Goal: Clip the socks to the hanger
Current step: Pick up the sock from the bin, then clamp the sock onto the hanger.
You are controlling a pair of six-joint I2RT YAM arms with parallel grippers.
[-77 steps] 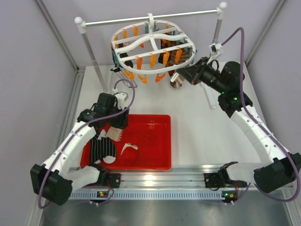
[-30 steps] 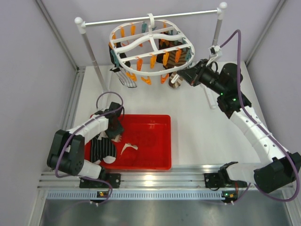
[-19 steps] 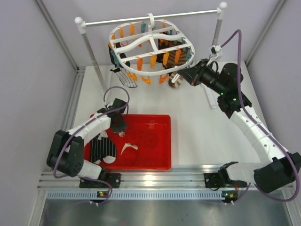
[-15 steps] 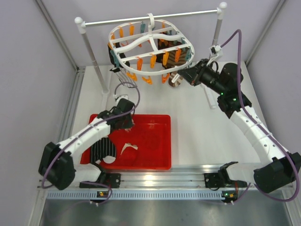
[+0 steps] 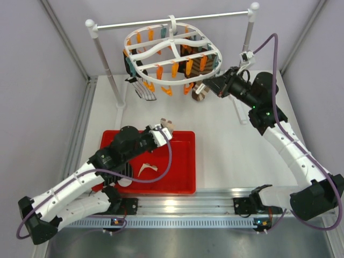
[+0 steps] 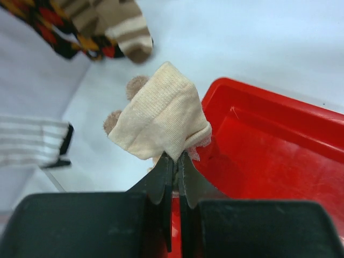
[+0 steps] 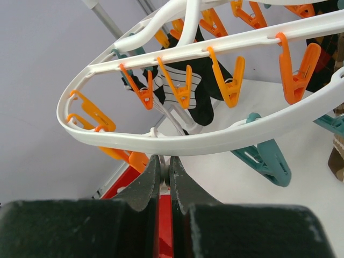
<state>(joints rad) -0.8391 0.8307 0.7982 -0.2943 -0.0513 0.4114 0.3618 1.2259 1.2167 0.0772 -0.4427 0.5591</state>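
Observation:
My left gripper (image 6: 175,159) is shut on a beige-pink sock (image 6: 161,114), holding it up over the far edge of the red tray (image 6: 279,161). From above, this sock (image 5: 166,124) shows at the tip of my left gripper (image 5: 161,130). A white sock (image 5: 146,170) and a black striped sock (image 5: 122,171) lie in the tray, the latter partly under my left arm. My right gripper (image 7: 165,161) is shut on a white loop under the near rim of the hanger (image 7: 215,141). The hanger (image 5: 177,59) hangs from the rod.
A black striped sock (image 7: 188,91) and a brown striped sock (image 5: 201,94) hang from clips. Orange clips (image 7: 228,80) and a teal clip (image 7: 266,158) dangle near my right gripper. The white rod (image 5: 172,20) on two posts spans the back. Walls stand close on both sides.
My left gripper has shut on the beige-pink sock in the tray, lifted it and swung right and toward the far tray edge. The right arm has stayed on the hanger.

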